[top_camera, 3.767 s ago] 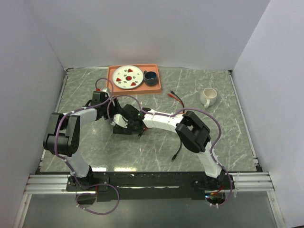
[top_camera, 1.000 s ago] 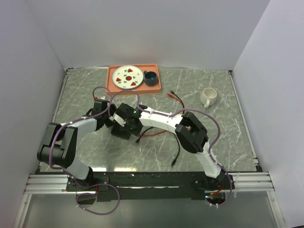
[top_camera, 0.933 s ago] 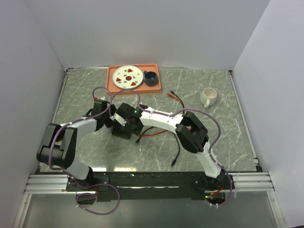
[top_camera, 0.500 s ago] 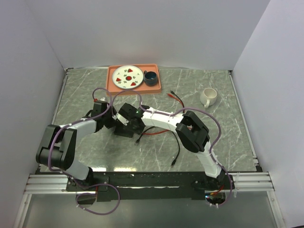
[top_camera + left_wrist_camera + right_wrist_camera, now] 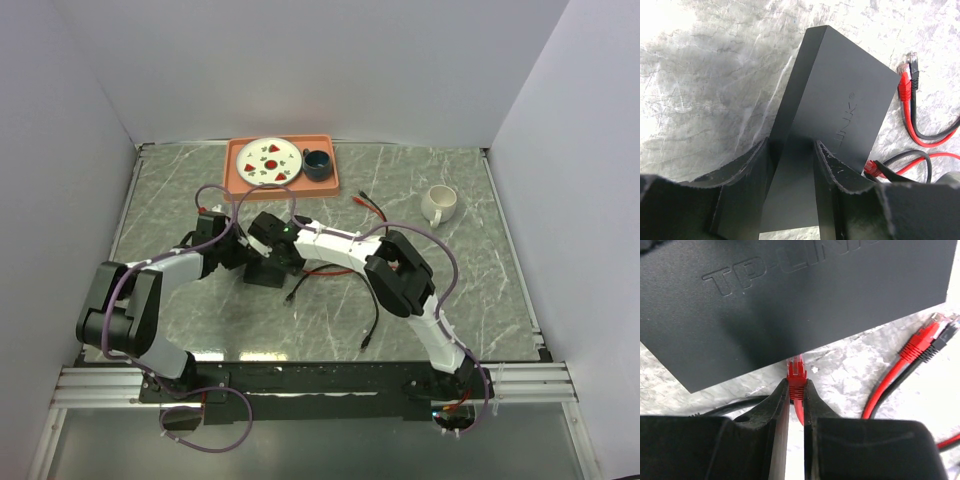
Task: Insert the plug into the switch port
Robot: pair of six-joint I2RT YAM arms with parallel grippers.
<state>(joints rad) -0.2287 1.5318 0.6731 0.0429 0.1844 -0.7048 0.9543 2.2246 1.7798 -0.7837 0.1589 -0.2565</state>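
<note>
A grey-green marbled desk (image 5: 480,290) fills the floor of a booth closed in by plain white walls (image 5: 300,60) on three sides, with an aluminium rail (image 5: 320,383) along the near edge. The switch (image 5: 268,270) lies left of the desk's middle, a matte-black slab with raised lettering on its top.

The left gripper (image 5: 792,147) has its jaws clamped on the switch's far left part, one finger on each side of the slab. The right gripper (image 5: 796,390) comes in from the switch's right; its jaws are pinched shut on the red plug (image 5: 796,375). The plug's clear tip meets the switch's side edge, but whether it sits in a port cannot be seen.

A loose red and black plug pair (image 5: 927,337) lies just beside the switch, their cables trailing over the marble. Behind the switch, by the back wall, an orange tray (image 5: 237,180) carries a patterned plate (image 5: 269,161) and a dark blue cup (image 5: 318,163). A white mug (image 5: 438,203) stands well apart to the switch's right.
</note>
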